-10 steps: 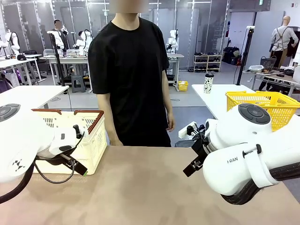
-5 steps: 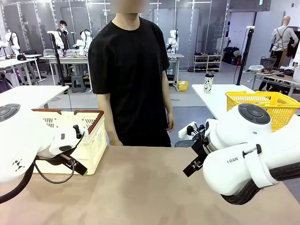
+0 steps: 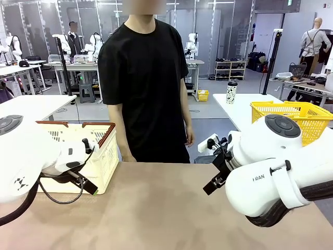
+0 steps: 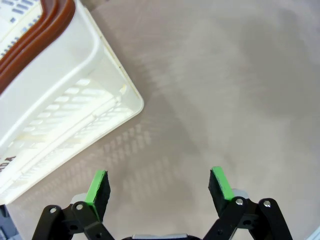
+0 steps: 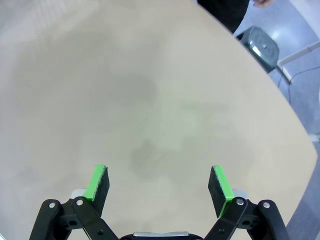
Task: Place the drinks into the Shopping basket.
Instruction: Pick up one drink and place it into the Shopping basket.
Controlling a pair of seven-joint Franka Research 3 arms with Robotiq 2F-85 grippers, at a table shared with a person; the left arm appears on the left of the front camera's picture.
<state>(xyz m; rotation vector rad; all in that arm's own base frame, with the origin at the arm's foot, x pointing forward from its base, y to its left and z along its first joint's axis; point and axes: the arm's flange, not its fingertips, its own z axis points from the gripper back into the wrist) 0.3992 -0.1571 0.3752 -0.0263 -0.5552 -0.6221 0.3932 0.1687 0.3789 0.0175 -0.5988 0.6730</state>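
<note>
Grippers come first: the left gripper (image 4: 159, 184) hangs over the bare beige table (image 4: 225, 75) with its green pads spread wide and nothing between them. The right gripper (image 5: 159, 184) is released in the same way, above bare tabletop. Near the left gripper we see the Shopping basket (image 3: 106, 148), cream-white with a reddish-brown rim, standing upright on the left part of the table. Behind the far edge stands a person (image 3: 143, 88) in a black T-shirt. Farther back, on another table at the right, we see a yellow mesh basket (image 3: 291, 112) and a spotted tumbler (image 3: 231, 92).
</note>
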